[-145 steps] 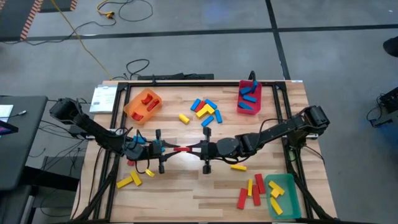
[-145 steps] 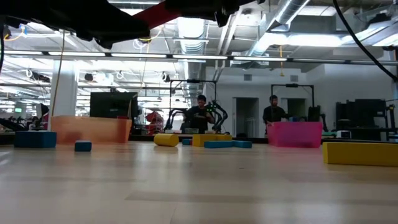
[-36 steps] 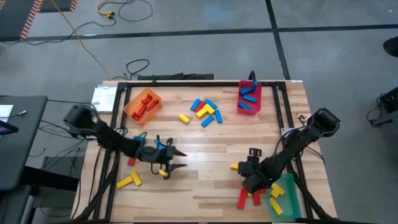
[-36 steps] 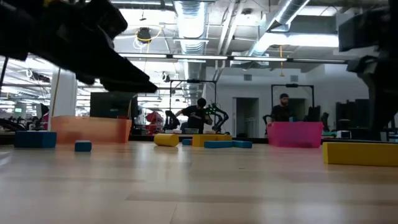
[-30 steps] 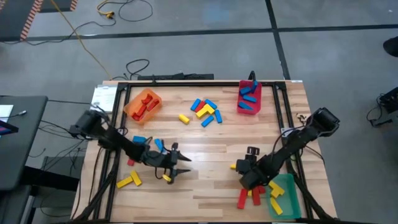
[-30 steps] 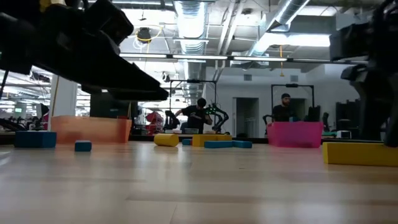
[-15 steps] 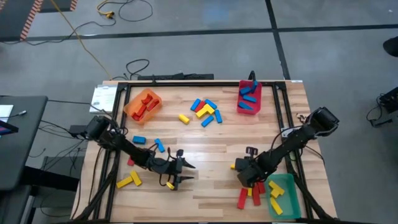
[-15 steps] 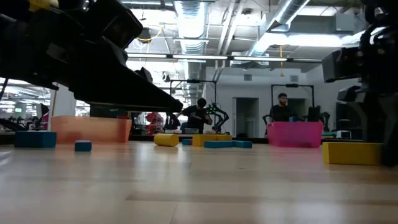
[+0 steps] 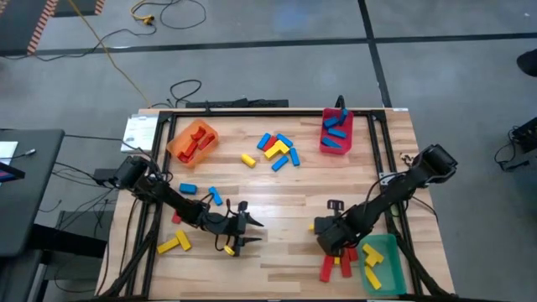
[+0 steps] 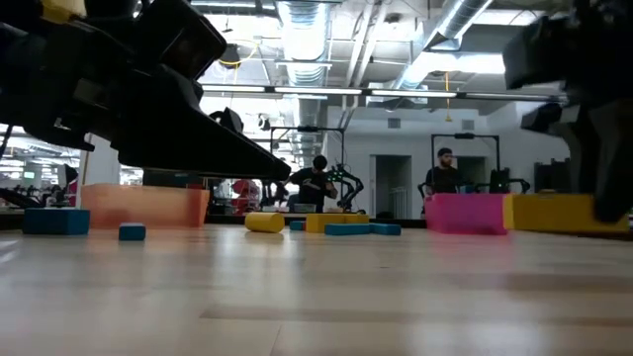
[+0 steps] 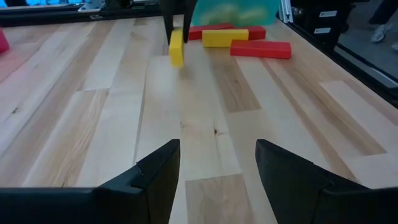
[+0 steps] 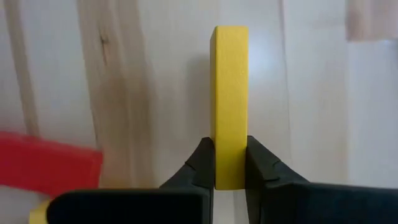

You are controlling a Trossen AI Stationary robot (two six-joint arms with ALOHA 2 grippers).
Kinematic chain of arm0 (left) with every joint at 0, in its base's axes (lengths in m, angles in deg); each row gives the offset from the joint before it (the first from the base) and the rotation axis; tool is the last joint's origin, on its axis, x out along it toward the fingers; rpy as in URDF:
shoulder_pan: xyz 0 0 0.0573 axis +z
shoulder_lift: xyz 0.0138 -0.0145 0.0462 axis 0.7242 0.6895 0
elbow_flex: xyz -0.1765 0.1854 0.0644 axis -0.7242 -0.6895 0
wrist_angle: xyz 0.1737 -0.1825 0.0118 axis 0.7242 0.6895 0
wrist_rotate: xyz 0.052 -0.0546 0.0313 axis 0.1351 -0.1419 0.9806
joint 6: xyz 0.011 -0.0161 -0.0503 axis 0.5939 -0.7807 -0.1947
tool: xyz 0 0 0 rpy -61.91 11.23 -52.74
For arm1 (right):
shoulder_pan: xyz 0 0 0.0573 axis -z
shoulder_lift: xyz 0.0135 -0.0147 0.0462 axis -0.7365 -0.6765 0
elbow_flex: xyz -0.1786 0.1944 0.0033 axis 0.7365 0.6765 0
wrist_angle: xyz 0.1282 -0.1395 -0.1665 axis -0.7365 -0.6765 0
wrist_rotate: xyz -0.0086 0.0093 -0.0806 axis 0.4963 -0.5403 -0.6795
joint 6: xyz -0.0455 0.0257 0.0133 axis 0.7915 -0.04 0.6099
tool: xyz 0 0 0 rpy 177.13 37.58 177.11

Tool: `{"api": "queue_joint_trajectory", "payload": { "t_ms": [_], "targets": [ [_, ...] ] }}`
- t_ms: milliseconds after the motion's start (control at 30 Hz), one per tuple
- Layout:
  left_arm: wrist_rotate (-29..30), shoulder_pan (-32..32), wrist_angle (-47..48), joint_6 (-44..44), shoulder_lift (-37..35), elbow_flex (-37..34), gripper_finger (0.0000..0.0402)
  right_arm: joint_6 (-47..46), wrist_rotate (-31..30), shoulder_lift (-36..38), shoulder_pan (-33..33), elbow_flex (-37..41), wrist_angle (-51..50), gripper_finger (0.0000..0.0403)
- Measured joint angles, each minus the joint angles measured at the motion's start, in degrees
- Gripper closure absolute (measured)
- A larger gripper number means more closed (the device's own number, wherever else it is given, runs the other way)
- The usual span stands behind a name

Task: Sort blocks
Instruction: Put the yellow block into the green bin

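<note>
The right pincer point(image 12: 229, 163) had closed since half a second before and now pinched 1 yellow block point(image 12: 229, 102) by its end, near the green bin point(image 9: 388, 256) at the bench's point(image 9: 277, 189) near right. In the low view that block point(image 10: 554, 213), earlier resting on the wood, hung clear above it. The left pincer point(image 11: 217, 163) stayed spread and empty over bare wood at the bench's near middle, unmoved over that half second. Red blocks point(image 9: 337, 260) lay beside the green bin; a mixed cluster of blocks point(image 9: 274, 151) remained at the far middle.
</note>
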Motion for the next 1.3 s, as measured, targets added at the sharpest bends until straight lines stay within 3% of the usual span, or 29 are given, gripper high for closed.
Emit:
{"api": "queue_joint_trajectory", "payload": {
  "t_ms": [300, 567, 833, 1300],
  "targets": [
    [0.0, 0.0, 0.1, 2.3, 0.0, 0.0, 0.0198, -3.4, 5.6, 0.0, -2.2, -12.8, -23.1, 0.0351],
    [0.0, 0.0, 1.5, 2.5, 0.0, 0.0, 0.0198, -16.3, 18.5, 0.1, -6.9, -22.1, -38.8, 0.0351],
    [0.0, 0.1, 2.4, 3.7, 0.0, 0.0, 0.0198, -34.1, 32.9, 0.1, -15.0, -23.6, -39.8, 0.0351],
    [0.1, 0.4, 2.4, 4.4, 0.0, 0.0, 0.0198, -48.8, 35.6, 0.1, -23.0, -22.2, -34.1, 0.0351]
  ]
}}
